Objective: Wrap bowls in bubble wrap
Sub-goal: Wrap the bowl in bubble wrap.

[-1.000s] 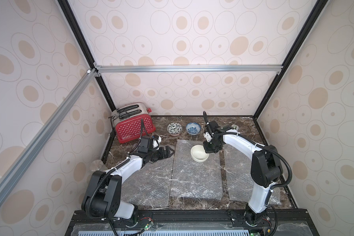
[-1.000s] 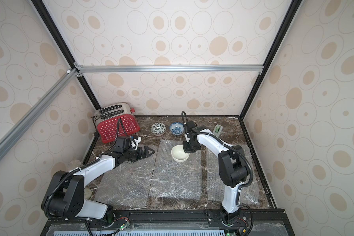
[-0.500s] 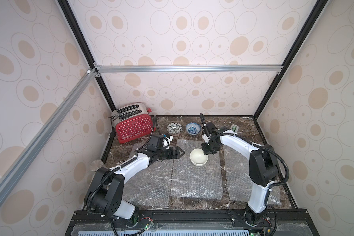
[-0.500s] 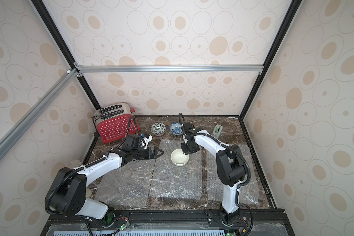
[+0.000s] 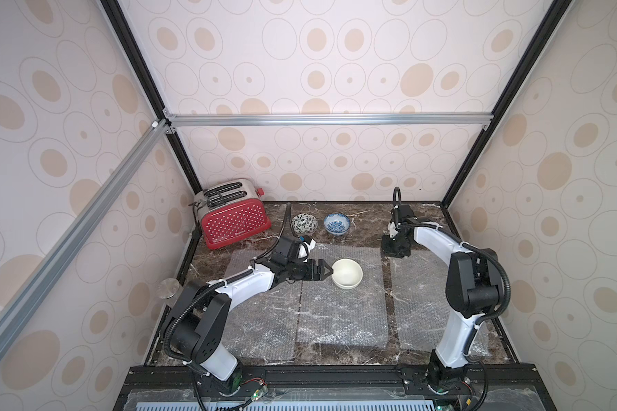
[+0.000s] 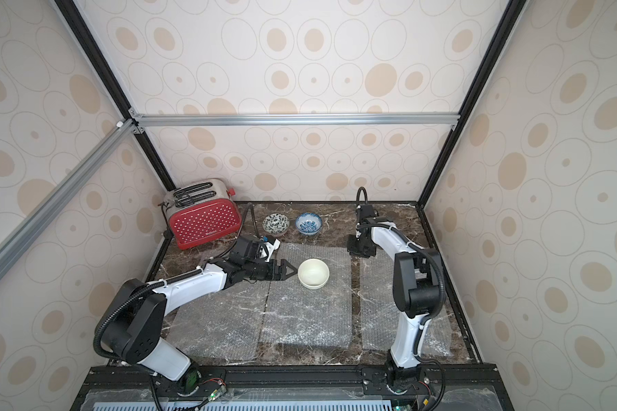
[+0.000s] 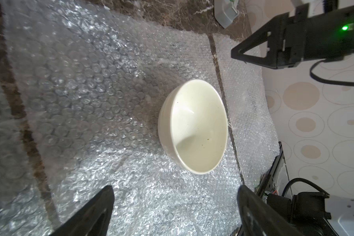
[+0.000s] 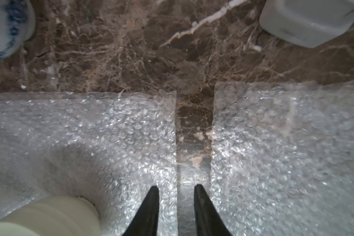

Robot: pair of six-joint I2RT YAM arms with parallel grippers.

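Note:
The plain cream bowl (image 5: pixel 347 273) (image 6: pixel 313 273) (image 7: pixel 194 126) stands upright on the far half of the middle bubble wrap sheet (image 5: pixel 339 313). My left gripper (image 5: pixel 326 272) (image 7: pixel 176 189) is open just left of it, its fingers clear of the rim. My right gripper (image 5: pixel 394 249) (image 8: pixel 176 187) hangs over the gap between the middle and right sheet (image 5: pixel 417 302), jaws apart and empty. The leaf-pattern bowl (image 5: pixel 305 223) and blue-pattern bowl (image 5: pixel 337 224) (image 8: pixel 6 30) stand at the back. A third sheet (image 5: pixel 260 327) lies on the left.
A red toaster (image 5: pixel 234 217) stands at the back left corner. A round metal disc (image 5: pixel 167 288) sits at the table's left edge. A pale grey plastic object (image 8: pixel 307 20) lies on the marble near the back right. Patterned walls enclose three sides.
My right gripper has let go of the cream bowl, opened and drawn back to the right. My left gripper has reached in from the left up to the bowl.

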